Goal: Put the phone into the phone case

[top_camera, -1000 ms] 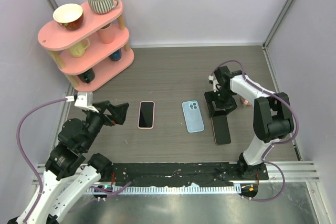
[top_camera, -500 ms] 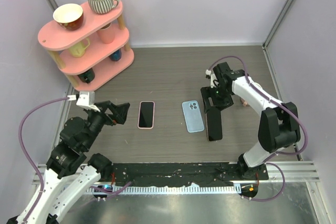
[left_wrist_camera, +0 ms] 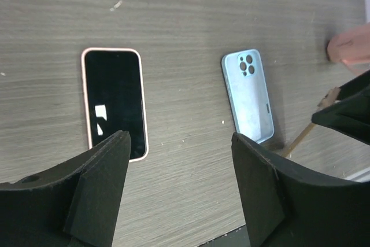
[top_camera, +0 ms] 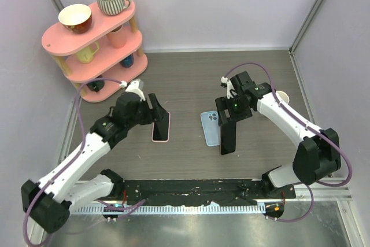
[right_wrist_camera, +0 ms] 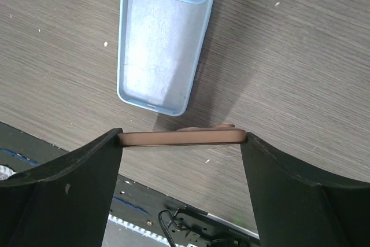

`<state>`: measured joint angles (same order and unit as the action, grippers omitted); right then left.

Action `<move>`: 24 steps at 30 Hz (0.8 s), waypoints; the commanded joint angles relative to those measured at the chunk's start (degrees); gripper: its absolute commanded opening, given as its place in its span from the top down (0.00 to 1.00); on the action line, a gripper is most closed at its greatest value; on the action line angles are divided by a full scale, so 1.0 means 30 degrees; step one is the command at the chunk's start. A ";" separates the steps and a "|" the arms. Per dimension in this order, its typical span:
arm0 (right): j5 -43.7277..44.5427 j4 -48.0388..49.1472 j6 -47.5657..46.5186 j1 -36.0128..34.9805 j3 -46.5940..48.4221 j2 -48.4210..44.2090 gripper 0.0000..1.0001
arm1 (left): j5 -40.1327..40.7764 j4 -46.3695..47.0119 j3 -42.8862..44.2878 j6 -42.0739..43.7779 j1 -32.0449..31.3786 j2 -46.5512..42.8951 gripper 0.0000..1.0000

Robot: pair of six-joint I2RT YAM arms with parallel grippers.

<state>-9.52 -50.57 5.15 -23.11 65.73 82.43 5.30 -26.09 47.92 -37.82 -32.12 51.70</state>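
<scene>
currently your right gripper [top_camera: 230,118] is clenched on the phone [right_wrist_camera: 180,137], its fingers pressing the two long edges. the phone hangs lengthwise below the fingers, just beside the right edge of the light blue phone case [top_camera: 212,128]. the case lies flat on the wooden table [top_camera: 191,79], hollow side up, camera cutouts at the far end. your left gripper [left_wrist_camera: 180,148] hovers with fingers spread wide, holding nothing, over a second phone in a pink case [left_wrist_camera: 114,101], which lies screen up.
</scene>
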 commanded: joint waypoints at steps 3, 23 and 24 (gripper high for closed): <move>-0.0224 -0.0078 0.0218 -0.0176 0.0677 -0.1842 0.70 | -0.2555 0.2511 0.1485 -0.2420 0.0013 0.4175 0.31; -0.0898 -0.0752 -0.0222 -0.0410 0.3107 -0.1377 0.81 | -0.6276 0.7962 0.3564 -0.3622 -0.0309 1.3491 0.46; -0.0928 -0.0752 -0.0164 -0.0411 0.3282 -0.1229 0.81 | -0.6452 0.8050 0.3770 -0.3681 -0.0396 1.3875 0.47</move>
<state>-10.26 -53.78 4.64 -23.86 70.85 77.60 -10.68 -7.09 55.11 -47.92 -32.56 89.73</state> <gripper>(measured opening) 0.842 0.542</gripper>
